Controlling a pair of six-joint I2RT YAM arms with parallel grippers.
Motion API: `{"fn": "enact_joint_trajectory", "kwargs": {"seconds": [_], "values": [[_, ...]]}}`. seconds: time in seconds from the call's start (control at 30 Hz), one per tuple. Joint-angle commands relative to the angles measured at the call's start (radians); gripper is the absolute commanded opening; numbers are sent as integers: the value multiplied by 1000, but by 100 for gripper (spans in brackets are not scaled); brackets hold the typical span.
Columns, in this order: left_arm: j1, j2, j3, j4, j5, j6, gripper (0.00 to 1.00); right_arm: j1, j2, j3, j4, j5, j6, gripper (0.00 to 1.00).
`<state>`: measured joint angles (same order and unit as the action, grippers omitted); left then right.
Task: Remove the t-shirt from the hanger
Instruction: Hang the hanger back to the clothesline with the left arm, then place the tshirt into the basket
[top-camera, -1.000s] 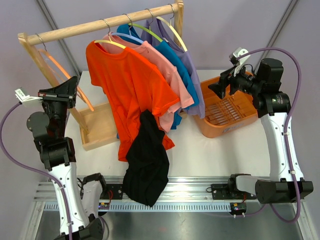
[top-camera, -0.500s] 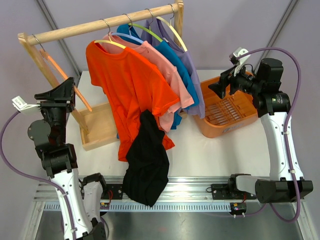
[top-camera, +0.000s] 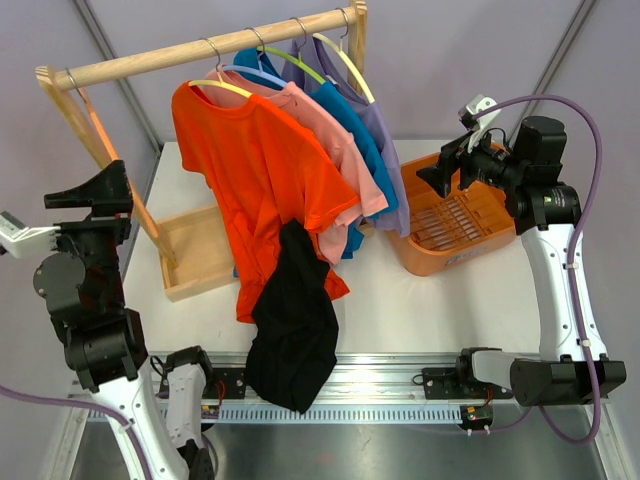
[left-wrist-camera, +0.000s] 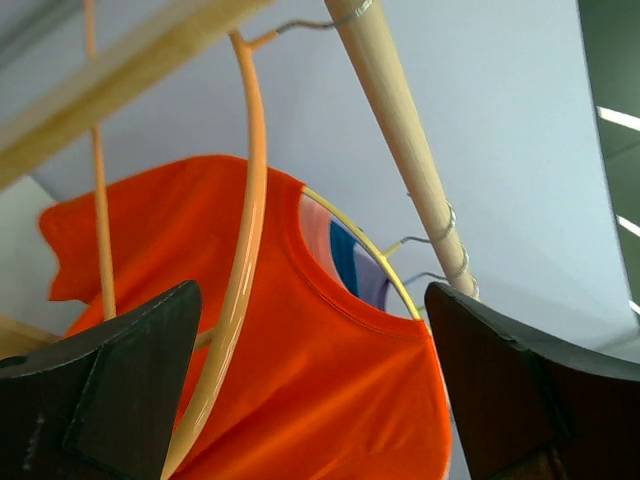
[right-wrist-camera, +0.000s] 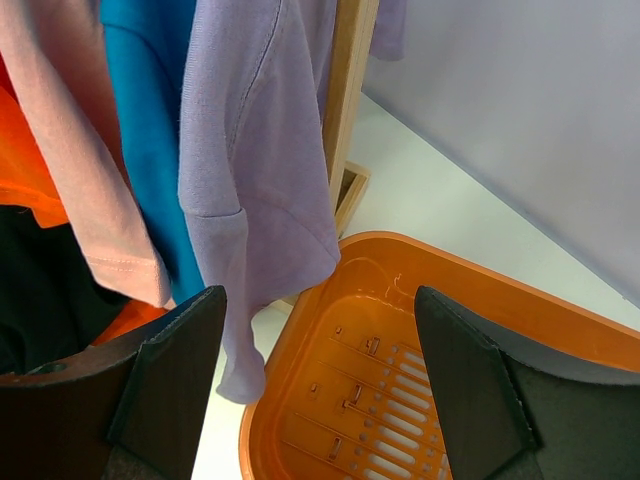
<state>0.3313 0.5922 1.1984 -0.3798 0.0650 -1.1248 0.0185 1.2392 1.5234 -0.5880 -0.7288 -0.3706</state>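
Observation:
A black t-shirt (top-camera: 293, 330) lies off any hanger, draped over the table's front edge and against the orange t-shirt (top-camera: 255, 190). A bare orange hanger (top-camera: 100, 135) hangs at the left end of the wooden rod (top-camera: 210, 48). In the left wrist view the orange hanger (left-wrist-camera: 245, 200) runs just inside the left finger, untouched. My left gripper (top-camera: 95, 190) is open beside the rack's left leg; in its own view my left gripper (left-wrist-camera: 320, 400) faces the orange t-shirt (left-wrist-camera: 330, 400). My right gripper (top-camera: 445, 170) hangs open and empty over the orange basket (top-camera: 455, 225).
Orange, pink, blue and purple t-shirts hang on hangers along the rod. The purple t-shirt (right-wrist-camera: 260, 150) hangs beside the basket (right-wrist-camera: 400, 380), seen from my right gripper (right-wrist-camera: 320, 390). A shallow wooden tray (top-camera: 195, 255) sits at the rack's left foot.
My left gripper has opened and let go of the orange hanger, then drawn back to the left. The hanger has swung back against the rack's leg. The right arm has not moved.

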Motion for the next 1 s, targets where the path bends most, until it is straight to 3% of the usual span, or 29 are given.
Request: {"fn": "enact_joint_trajectory", "kwargs": {"seconds": [0.0,0.17,0.23,0.33,0.4,0.43,0.53,0.63,0.7,0.83,0.97], "values": [[6,0,101,-224,-191,129,97,-6,-6,4,28,-40,2,84],[5,-3,125,-307,-277,212,98,-6,-1,17,-33,-96,-48,84],[5,-6,139,-311,-280,295,98,-6,15,49,-103,-205,-100,84],[6,-22,164,-259,-172,471,98,-5,60,112,-361,-421,-299,87],[6,-28,188,-255,-105,572,98,9,81,141,-631,-500,-557,91],[5,-22,199,-277,-70,597,99,29,104,147,-795,-514,-729,91],[5,-5,242,-349,24,672,99,133,123,132,-965,-459,-939,92],[6,-38,216,-326,114,726,99,268,99,35,-975,-399,-904,94],[6,-74,205,-307,160,753,99,337,78,-61,-871,-368,-817,94],[6,-85,208,-326,231,767,99,554,23,-212,-502,-233,-436,93],[6,-88,251,-361,288,790,99,743,35,-339,-239,7,-182,92]]}}
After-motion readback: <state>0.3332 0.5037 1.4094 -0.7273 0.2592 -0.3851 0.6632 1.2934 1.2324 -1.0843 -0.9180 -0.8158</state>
